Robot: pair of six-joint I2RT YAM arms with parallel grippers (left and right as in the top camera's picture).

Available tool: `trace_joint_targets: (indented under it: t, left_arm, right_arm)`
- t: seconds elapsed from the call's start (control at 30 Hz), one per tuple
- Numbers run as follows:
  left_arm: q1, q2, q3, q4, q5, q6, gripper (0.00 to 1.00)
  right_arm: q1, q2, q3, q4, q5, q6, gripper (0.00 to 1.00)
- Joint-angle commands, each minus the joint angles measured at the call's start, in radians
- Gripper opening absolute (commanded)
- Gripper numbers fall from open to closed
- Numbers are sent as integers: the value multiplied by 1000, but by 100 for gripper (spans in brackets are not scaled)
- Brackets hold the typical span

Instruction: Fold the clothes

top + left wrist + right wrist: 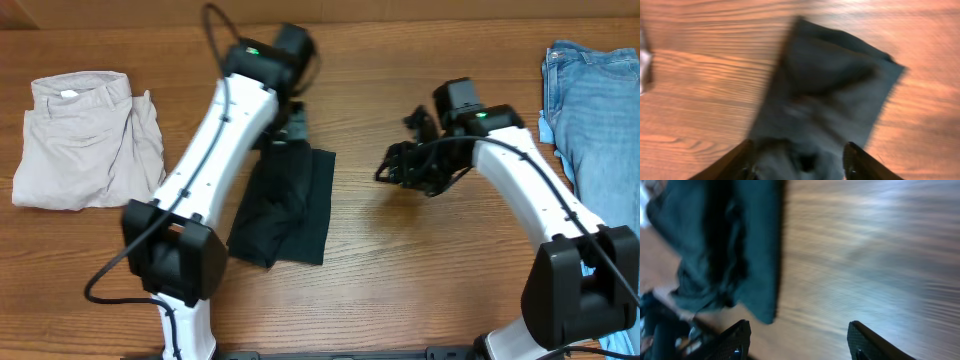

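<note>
The black T-shirt (pixel 285 210) lies on the wooden table, folded into a narrow upright strip with no lettering showing. My left gripper (pixel 290 125) is over its far end. In the left wrist view the jaws (pixel 799 155) are spread wide with the dark cloth (pixel 830 90) lying between and below them. My right gripper (pixel 390 165) is open to the right of the shirt, apart from it. In the right wrist view its jaws (pixel 799 335) are over bare wood, with the shirt (pixel 725 245) at the upper left.
Folded pale beige trousers (pixel 85 140) lie at the far left. Light-blue jeans (pixel 595 110) lie at the right edge. Bare wood shows between the shirt and the right arm, and along the front of the table.
</note>
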State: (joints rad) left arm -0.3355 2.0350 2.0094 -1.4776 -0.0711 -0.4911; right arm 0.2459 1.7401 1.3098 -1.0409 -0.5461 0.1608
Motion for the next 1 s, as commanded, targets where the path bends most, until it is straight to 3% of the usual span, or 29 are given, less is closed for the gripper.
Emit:
trace_joint_targets:
  t: [0.0, 0.07, 0.2, 0.37, 0.4, 0.43, 0.47, 0.53, 0.63, 0.7, 0.77, 0.8, 0.83, 0.9, 0.93, 0.97]
  left_arm:
    - [222, -8, 16, -13, 76, 83, 60]
    - [338, -8, 16, -26, 160, 147, 58]
    - [436, -8, 16, -69, 174, 224, 58]
    - [436, -8, 16, -64, 168, 238, 60]
    - [436, -8, 16, -59, 169, 238, 60]
    - [436, -8, 16, -58, 169, 238, 60]
    - [436, -8, 16, -59, 168, 238, 60]
    - [436, -8, 16, -61, 167, 248, 60]
    - [436, -8, 16, -56, 165, 252, 61]
    - [436, -8, 16, -47, 165, 252, 61]
    - [436, -8, 16, -47, 165, 253, 62]
    - [436, -8, 16, -47, 165, 253, 62]
    - [436, -8, 16, -46, 165, 253, 63]
    - [436, -8, 16, -48, 165, 253, 63]
    - [436, -8, 16, -53, 169, 283, 63]
    - [432, -8, 16, -56, 169, 306, 62]
  right_arm:
    - [179, -24, 13, 34, -82, 124, 67]
    - [362, -21, 13, 130, 61, 346, 79]
    - [563, 76, 10, 348, 223, 616, 84]
    - [597, 185, 10, 551, 106, 655, 84]
    - [599, 191, 10, 574, 100, 655, 80]
    - [598, 191, 10, 554, 99, 655, 28]
    - [588, 189, 10, 493, 98, 653, 9]
    - [550, 177, 10, 390, 100, 601, 4]
    - [455, 124, 10, 231, 188, 475, 4]
    - [414, 108, 10, 179, 215, 367, 15]
    - [382, 108, 10, 125, 278, 354, 43]
    - [370, 108, 10, 113, 293, 324, 63]
    - [361, 108, 10, 105, 309, 306, 66]
    - [349, 108, 10, 85, 362, 306, 63]
    - [336, 101, 10, 94, 262, 250, 46]
    - [336, 90, 10, 119, 166, 181, 40]
